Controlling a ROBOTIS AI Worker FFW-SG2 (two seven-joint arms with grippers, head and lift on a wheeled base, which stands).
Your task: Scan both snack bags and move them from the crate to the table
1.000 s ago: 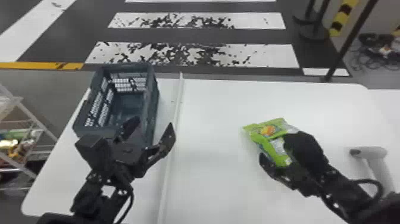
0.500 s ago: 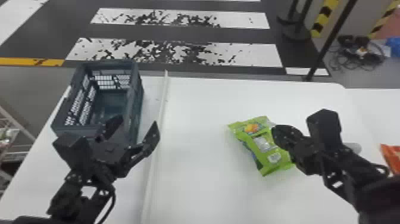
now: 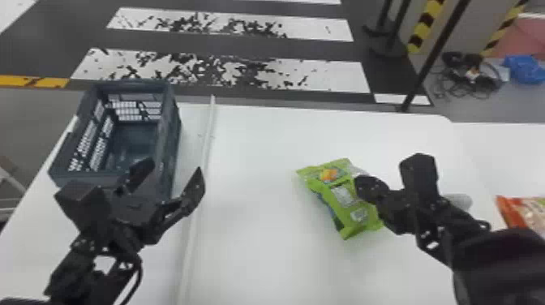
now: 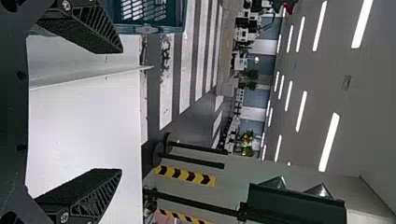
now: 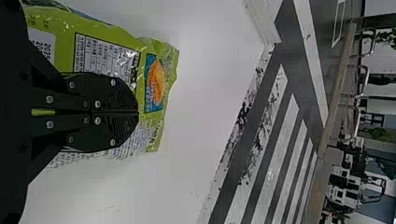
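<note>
right tool [image 3: 367, 185] pressed together by the green snack bag [image 3: 344, 211] on the table [image 3: 259, 243], left tool [image 3: 172, 170] spread near the crate [image 3: 172, 129]

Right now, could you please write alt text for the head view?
A green snack bag lies on a white table, right gripper over its right edge; at left, the open left gripper near a dark crate; at right, an orange packet.

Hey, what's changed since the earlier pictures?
The right gripper, earlier open over the green snack bag, has shut and moved right. The head view has swung right, bringing an orange bag into sight. Green snack bag, crate and open left gripper look unmoved.
</note>
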